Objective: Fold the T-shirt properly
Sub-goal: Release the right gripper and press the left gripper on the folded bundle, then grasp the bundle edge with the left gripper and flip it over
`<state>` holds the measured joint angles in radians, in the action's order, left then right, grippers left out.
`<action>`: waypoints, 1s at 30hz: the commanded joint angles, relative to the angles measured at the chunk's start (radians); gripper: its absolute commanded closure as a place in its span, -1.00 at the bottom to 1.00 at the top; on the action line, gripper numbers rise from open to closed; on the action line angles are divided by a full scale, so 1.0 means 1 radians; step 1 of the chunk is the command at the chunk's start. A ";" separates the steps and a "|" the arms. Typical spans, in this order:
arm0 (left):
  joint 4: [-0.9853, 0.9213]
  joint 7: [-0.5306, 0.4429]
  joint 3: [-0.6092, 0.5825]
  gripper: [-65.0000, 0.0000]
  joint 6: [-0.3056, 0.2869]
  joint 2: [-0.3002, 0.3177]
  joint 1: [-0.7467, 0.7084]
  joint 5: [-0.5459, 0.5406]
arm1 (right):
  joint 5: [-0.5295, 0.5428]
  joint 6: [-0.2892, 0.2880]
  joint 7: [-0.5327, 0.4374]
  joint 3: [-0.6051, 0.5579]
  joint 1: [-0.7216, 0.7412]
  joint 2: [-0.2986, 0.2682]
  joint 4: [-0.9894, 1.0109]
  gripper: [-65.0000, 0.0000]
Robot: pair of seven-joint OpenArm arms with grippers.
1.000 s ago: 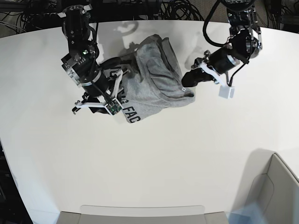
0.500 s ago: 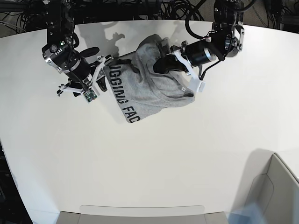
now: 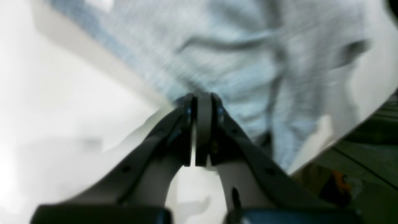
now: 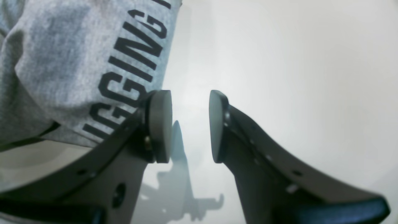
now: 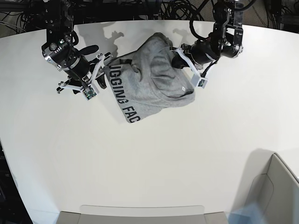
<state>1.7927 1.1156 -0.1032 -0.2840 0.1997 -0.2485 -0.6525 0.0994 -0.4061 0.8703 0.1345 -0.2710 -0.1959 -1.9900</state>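
Note:
The heather-grey T-shirt (image 5: 152,81) lies crumpled at the table's back middle, with black lettering (image 5: 122,95) along its left edge. My left gripper (image 5: 177,58) is at the shirt's upper right side. In the left wrist view this gripper (image 3: 202,102) is shut, its tips at the blurred cloth (image 3: 236,62), and no cloth shows between them. My right gripper (image 5: 102,72) stands open just left of the lettered edge. In the right wrist view the shirt (image 4: 77,62) fills the upper left, and the gripper (image 4: 190,124) holds nothing, with bare table between its pads (image 4: 160,124).
The white table (image 5: 154,158) stretches toward the front. A grey bin (image 5: 275,186) stands at the front right corner, and a flat grey tray edge (image 5: 140,214) runs along the front. Black cables (image 5: 140,9) lie behind the table.
My left arm has swung in from the shirt's right to its upper right side, staying shut. My right gripper drew back left off the cloth, uncovering the lettering.

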 commanded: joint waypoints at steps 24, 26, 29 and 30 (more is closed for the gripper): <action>0.227 -0.018 -0.297 1.00 -0.011 0.068 0.062 0.015 | 0.001 0.000 -0.018 -0.077 0.171 -0.021 0.045 1.00; 0.218 -0.013 -0.329 1.00 -0.010 0.086 0.067 0.015 | 0.001 0.000 -0.018 -0.108 0.184 -0.026 0.091 1.00; 0.181 -0.012 -0.361 1.00 -0.010 0.109 0.094 0.015 | 0.000 0.000 -0.018 -0.141 0.209 -0.040 0.168 1.00; 0.163 -0.012 -0.378 1.00 -0.008 0.117 0.104 0.015 | 0.000 0.000 -0.020 -0.151 0.217 -0.040 0.189 1.00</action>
<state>1.9446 1.1191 -0.4797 -0.2920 0.3134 -0.1513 -0.6277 0.0891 -0.4072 0.8742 -0.0189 -0.0746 -0.2298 -1.7813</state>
